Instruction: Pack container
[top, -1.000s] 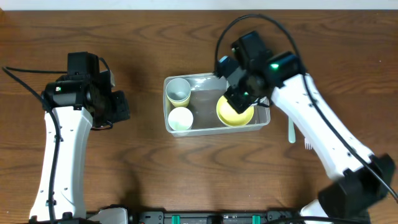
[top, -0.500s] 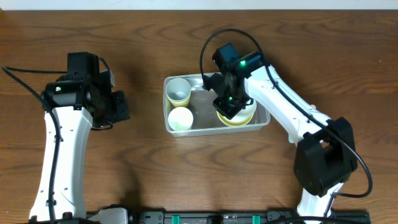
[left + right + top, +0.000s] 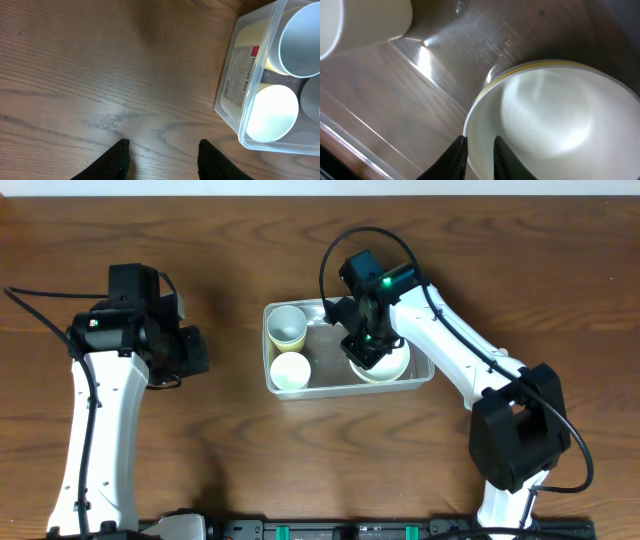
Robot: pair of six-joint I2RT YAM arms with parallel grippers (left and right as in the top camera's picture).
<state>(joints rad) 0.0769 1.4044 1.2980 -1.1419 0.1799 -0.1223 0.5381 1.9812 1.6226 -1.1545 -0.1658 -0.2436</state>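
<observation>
Your right gripper point(image 3: 479, 151) has let go of the rim of the white bowl point(image 3: 545, 115) with narrow jaws. It has nested this bowl in the yellow bowl point(image 3: 540, 64), I think to save room in the container point(image 3: 325, 358), central on the table point(image 3: 250, 460). The left gripper point(image 3: 161, 157) idles beside it, jaws wide.

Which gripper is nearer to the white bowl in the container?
Right. The right gripper is on the bowl, fingers at its rim; the left gripper hangs over the table, left of the container.

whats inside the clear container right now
Two cups at the container's left end; at the right a white bowl sits in a yellow bowl, only whose rim shows. The right gripper hides part of them.
</observation>
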